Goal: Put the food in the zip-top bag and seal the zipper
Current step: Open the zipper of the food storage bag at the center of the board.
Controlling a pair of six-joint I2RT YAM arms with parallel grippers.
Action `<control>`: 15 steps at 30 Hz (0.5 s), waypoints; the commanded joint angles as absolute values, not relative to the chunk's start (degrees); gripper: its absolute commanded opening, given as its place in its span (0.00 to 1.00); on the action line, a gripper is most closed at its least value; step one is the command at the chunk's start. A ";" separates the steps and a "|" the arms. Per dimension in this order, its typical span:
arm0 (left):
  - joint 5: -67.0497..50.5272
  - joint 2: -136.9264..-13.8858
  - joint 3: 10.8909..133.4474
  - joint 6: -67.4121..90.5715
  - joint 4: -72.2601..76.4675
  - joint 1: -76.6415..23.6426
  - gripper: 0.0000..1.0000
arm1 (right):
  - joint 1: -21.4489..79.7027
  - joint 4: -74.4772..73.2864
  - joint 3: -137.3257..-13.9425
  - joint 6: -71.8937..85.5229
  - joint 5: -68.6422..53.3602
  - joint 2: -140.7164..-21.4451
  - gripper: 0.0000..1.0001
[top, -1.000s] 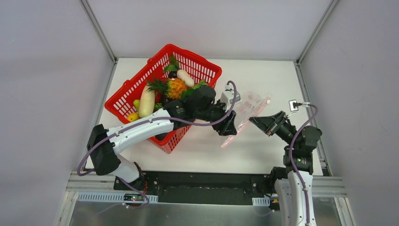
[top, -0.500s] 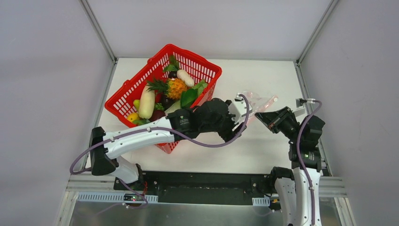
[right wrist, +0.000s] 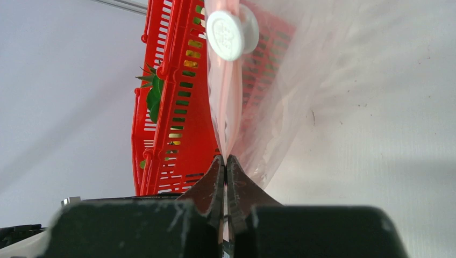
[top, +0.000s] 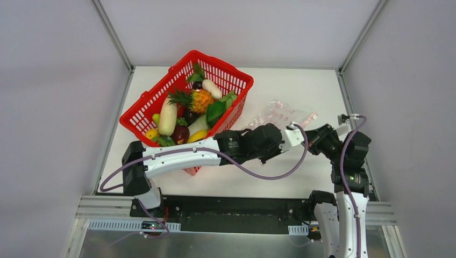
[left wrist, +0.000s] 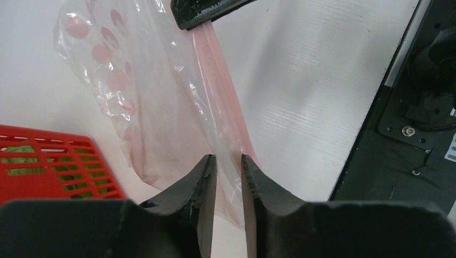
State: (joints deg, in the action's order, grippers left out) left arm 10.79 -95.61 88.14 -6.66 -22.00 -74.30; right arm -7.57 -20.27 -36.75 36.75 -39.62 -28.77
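the bag (top: 273, 114), light, limp and slippery, sags just right of the basket (top: 223, 65), its stiffer pink zipper (left wrist: 223, 86), the best hold, pinched in the closed right gripper (right wrist: 226, 161), the left gripper (left wrist: 228, 164) narrowly parted around its film.

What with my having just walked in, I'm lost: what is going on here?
The clear zip-top bag is being handled from both sides. The right pincer is shut on its pink zipper, while the left pincer has its jaws a little apart around the bag's plastic farther along. The food all lies in the red basket; none is bagged yet.
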 commanded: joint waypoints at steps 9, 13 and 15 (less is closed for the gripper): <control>11.50 -94.14 89.11 -9.28 -22.67 -74.60 0.11 | -7.21 -17.23 -36.17 35.96 -40.99 -29.63 0.00; 10.79 -94.02 88.00 -8.92 -21.41 -74.56 0.23 | -7.21 -15.94 -35.56 36.37 -41.23 -29.58 0.00; 10.40 -94.32 87.90 -8.68 -21.16 -74.53 0.26 | -7.21 -15.54 -35.57 36.39 -41.48 -29.70 0.00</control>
